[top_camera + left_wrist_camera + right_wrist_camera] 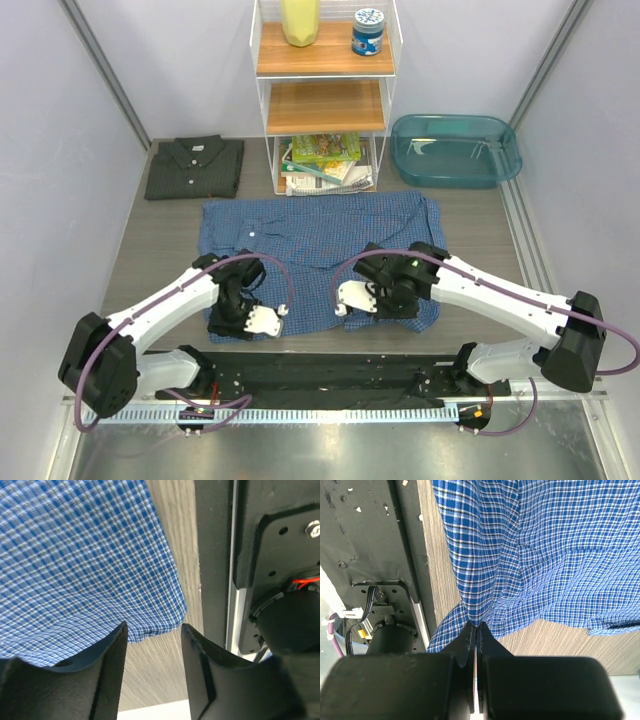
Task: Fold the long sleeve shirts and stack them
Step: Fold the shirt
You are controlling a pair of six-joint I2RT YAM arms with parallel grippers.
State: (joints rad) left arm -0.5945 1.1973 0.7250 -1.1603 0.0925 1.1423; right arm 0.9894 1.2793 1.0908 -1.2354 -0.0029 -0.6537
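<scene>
Cloth, soft, light, prone to sag: blue fine-check button-up shirt spread mid-frame on grey wood-grain tabletop. Right pincer is clamped tight on its lower hem. Left pincer is half-spread and empty by the hem corner. Best hold, I judge: hems and corners.

White wire-frame rack with wooden shelves, back centre; its top shelf bears a yellow container and a blue lidded jar; colourful booklets lie in its lowest bay; teal translucent plastic tub stands just right of it.
</scene>
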